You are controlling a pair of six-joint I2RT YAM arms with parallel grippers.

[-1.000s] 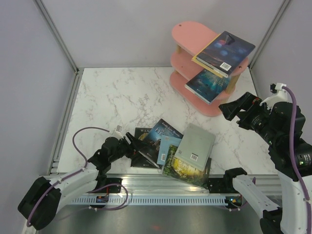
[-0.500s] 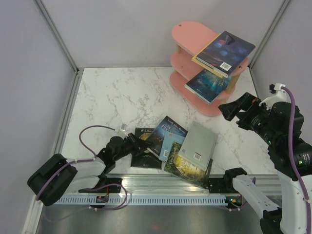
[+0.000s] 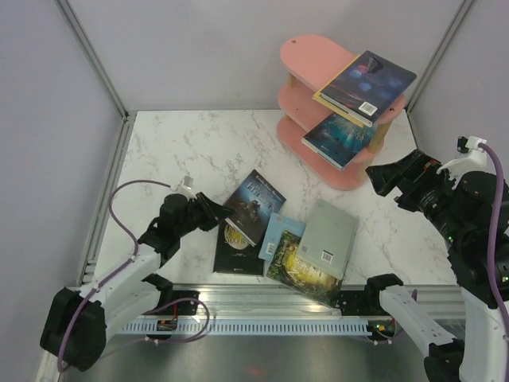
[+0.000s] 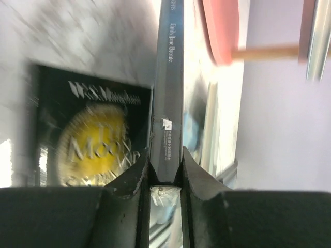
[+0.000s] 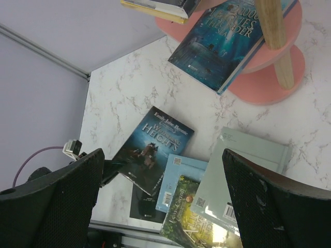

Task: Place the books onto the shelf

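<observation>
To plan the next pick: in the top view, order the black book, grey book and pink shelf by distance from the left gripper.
1. Black book with gold title, just beside the left gripper, near edge.
2. Grey book, farther right.
3. Pink shelf, far right corner.

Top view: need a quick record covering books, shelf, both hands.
left hand: shut on the edge of the dark blue book
right hand: open, empty, beside the shelf
shelf: purple book on top tier, teal book on a lower tier
table: black book, light blue book, grey book, green book, overlapping
</observation>
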